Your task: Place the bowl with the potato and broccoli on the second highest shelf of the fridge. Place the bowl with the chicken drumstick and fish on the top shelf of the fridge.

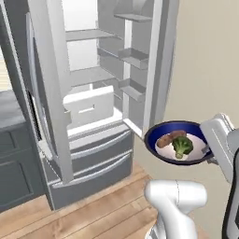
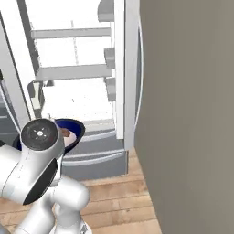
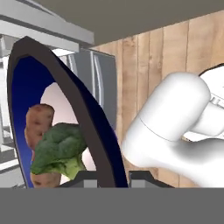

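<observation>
The fridge (image 1: 93, 93) is seen with its doors swung open, white inside, grey drawers (image 1: 88, 158) below, standing on a wood floor (image 1: 112, 210). In the left base view the right door (image 1: 140, 60) is lined with small bins. Inside, the top shelf (image 1: 86, 34) and the second shelf (image 1: 91, 74) are seen as flat pale panels, one above the other; a white drawer box (image 1: 88, 107) is set below them. A beige wall (image 1: 205, 60) is seen just right of the fridge. The bowl (image 1: 176, 142), dark blue with a whitish bottom inside, is held in the air in front of the fridge's lower right corner, well below both shelves and outside the cabinet. It is kept roughly level. The potato (image 1: 169, 138) and the broccoli (image 1: 183, 146) lie side by side in it, touching. The gripper (image 3: 107, 177) is closed on the bowl's rim at its right edge; in the hand view one finger tip is seen on either side of the dark rim. In the right base view the bowl (image 2: 73, 130) is partly hidden behind the arm's joint.
</observation>
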